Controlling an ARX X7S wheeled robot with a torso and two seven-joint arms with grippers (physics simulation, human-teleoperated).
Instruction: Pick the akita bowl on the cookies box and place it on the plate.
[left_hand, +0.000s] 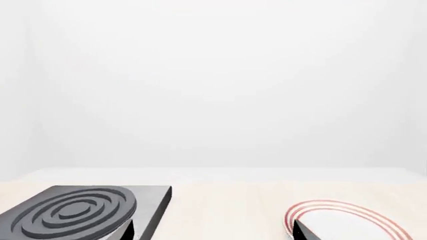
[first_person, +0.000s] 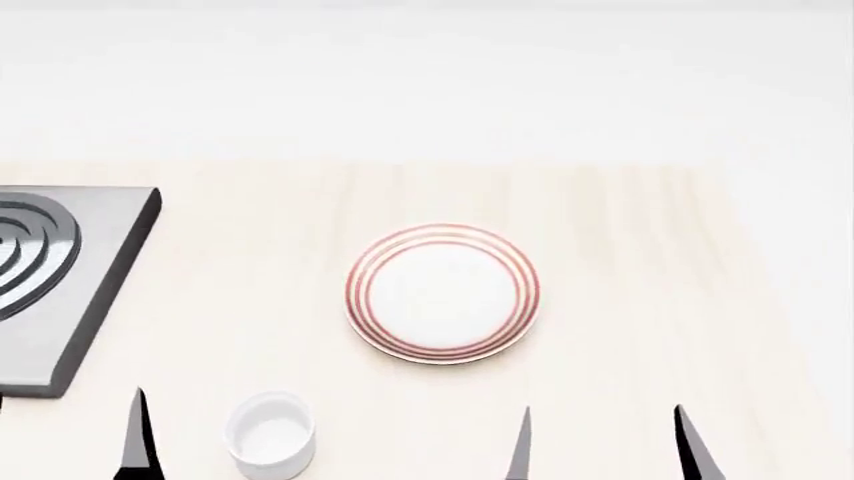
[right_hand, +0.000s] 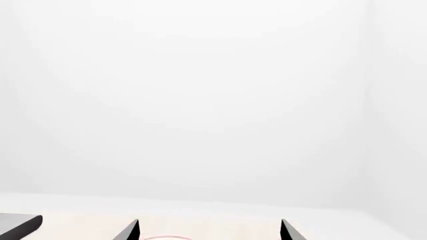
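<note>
1. Left wrist view: stove (left_hand: 73, 212) and plate (left_hand: 347, 222) ahead; left gripper (left_hand: 213, 235) fingertips spread apart, empty.
2. Head view: plate bare; white cup (first_person: 271, 433) near it. Akita bowl and cookies box unseen; we should find them before reaching.
3. Right wrist view: right gripper (right_hand: 210, 231) spread, holding nothing.

A pale wood-grain tabletop (first_person: 641, 250) fills the head view, lit evenly and softly, with no hard shadows. Behind its far edge stands a plain white wall (left_hand: 213, 80), bare and featureless in both wrist views. In the right wrist view, 1 faint vertical corner shows where 2 white walls meet.
</note>
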